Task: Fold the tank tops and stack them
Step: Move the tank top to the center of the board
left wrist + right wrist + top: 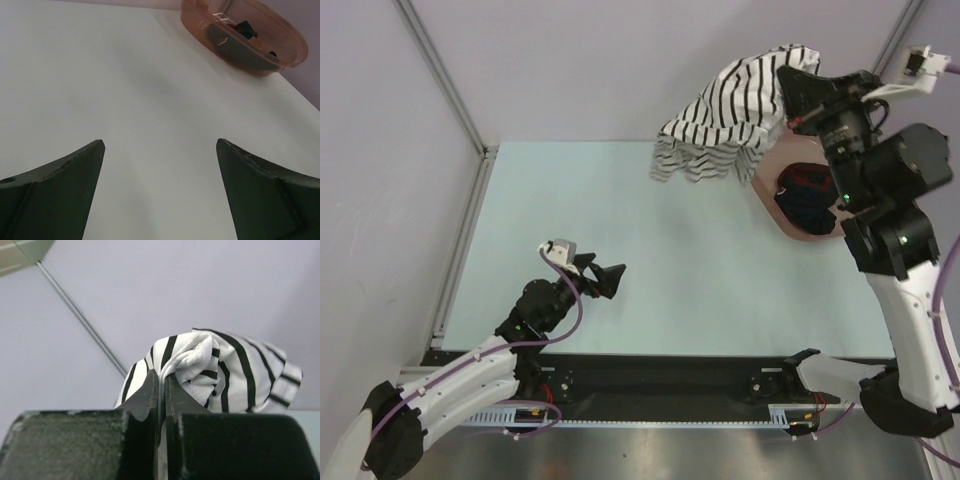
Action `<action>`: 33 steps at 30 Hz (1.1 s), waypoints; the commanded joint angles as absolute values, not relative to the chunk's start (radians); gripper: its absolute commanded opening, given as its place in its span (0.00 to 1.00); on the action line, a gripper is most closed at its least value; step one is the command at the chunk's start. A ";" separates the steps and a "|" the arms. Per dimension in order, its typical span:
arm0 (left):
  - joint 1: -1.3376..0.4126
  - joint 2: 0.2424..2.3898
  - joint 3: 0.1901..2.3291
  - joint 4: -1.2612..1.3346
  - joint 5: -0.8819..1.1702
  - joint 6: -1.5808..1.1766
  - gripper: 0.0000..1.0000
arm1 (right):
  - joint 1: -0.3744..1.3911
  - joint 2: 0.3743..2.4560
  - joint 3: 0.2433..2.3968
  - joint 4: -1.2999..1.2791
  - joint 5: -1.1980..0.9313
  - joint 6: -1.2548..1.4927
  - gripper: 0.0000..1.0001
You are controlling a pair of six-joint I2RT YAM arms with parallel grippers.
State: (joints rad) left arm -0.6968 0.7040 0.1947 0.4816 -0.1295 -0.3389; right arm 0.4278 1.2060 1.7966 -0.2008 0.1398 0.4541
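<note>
My right gripper [792, 78] is shut on the white tank top with thin black stripes [725, 115] and holds it high above the table's far right, the cloth hanging down bunched. In the right wrist view the jaws [161, 377] pinch a fold of the striped top [225, 370]. The dark navy and red tank top [807, 195] lies crumpled in the pink basin [775, 215]. My left gripper [603, 279] is open and empty, low over the table's near left. In the left wrist view its fingers [60, 185] stand wide apart over bare table.
The pink translucent basin also shows at the top right of the left wrist view [280, 60]. A metal frame rail [465, 225] runs along the pale green table's left edge. The walls are lilac.
</note>
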 commanded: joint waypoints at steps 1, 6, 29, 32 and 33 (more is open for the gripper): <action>-0.690 0.657 0.219 0.476 -0.190 -0.325 1.00 | 0.446 1.183 1.778 -0.342 0.120 0.466 0.00; -0.690 0.574 0.192 0.453 -0.282 -0.337 1.00 | 0.451 1.151 1.638 -0.382 0.017 0.514 0.00; -0.690 0.568 0.227 0.318 -0.475 -0.393 1.00 | 0.836 1.395 1.557 -0.554 -0.005 0.255 0.93; -0.690 0.552 0.236 0.259 -0.561 -0.438 1.00 | 0.781 1.338 1.459 -0.505 -0.041 0.265 0.76; -0.690 0.548 0.242 0.229 -0.646 -0.460 1.00 | 0.764 1.329 1.398 -0.493 -0.047 0.273 0.71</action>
